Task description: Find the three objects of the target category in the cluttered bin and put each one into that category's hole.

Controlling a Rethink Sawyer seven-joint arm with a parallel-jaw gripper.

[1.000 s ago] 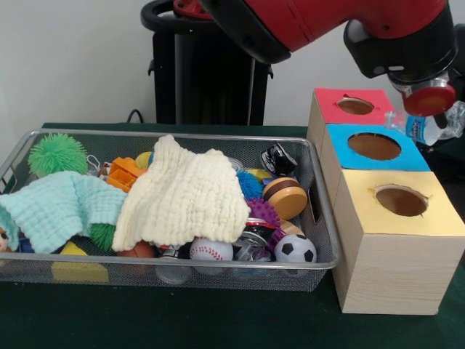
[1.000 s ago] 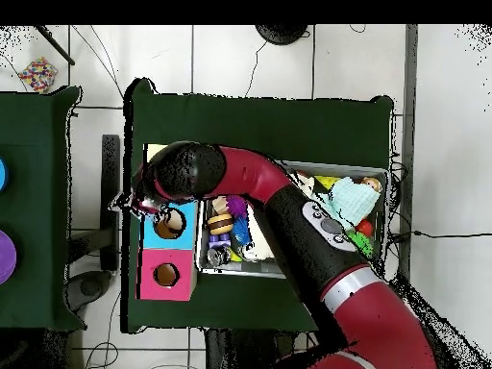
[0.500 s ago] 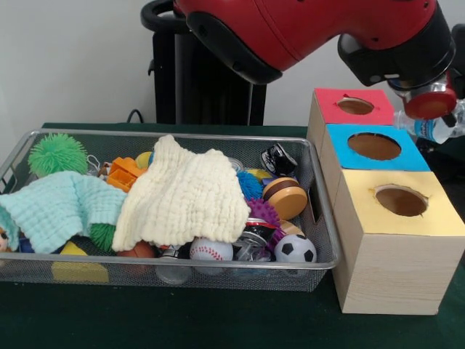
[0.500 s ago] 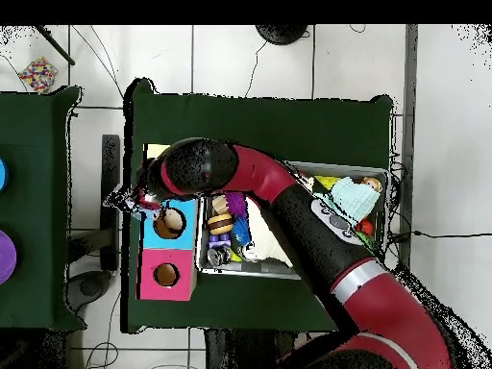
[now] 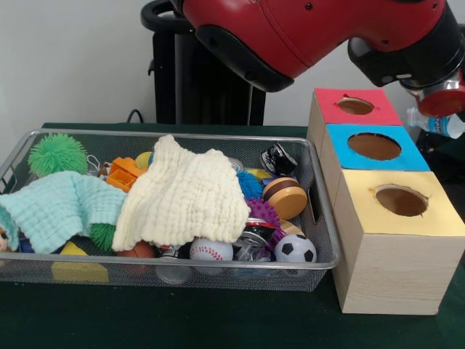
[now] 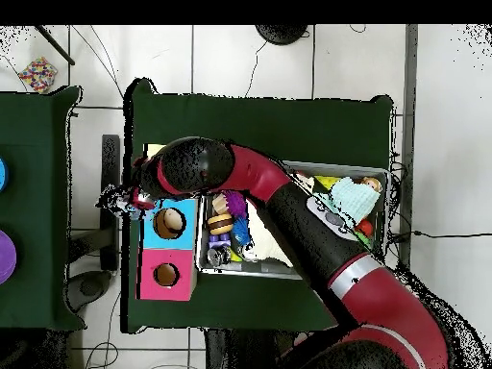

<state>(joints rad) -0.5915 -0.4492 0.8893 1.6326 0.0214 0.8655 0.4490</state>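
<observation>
A plastic bottle (image 5: 436,125) clamped in its claw (image 5: 445,102), the arm should centre squarely over a box hole (image 5: 374,145) before letting go.

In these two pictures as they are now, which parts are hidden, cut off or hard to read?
Front view: the arm is cut off by the top and right edges, and the pale yellow cloth hides much of the basket. Overhead view: the arm covers most of the basket, and the pincer is too small to read.
</observation>
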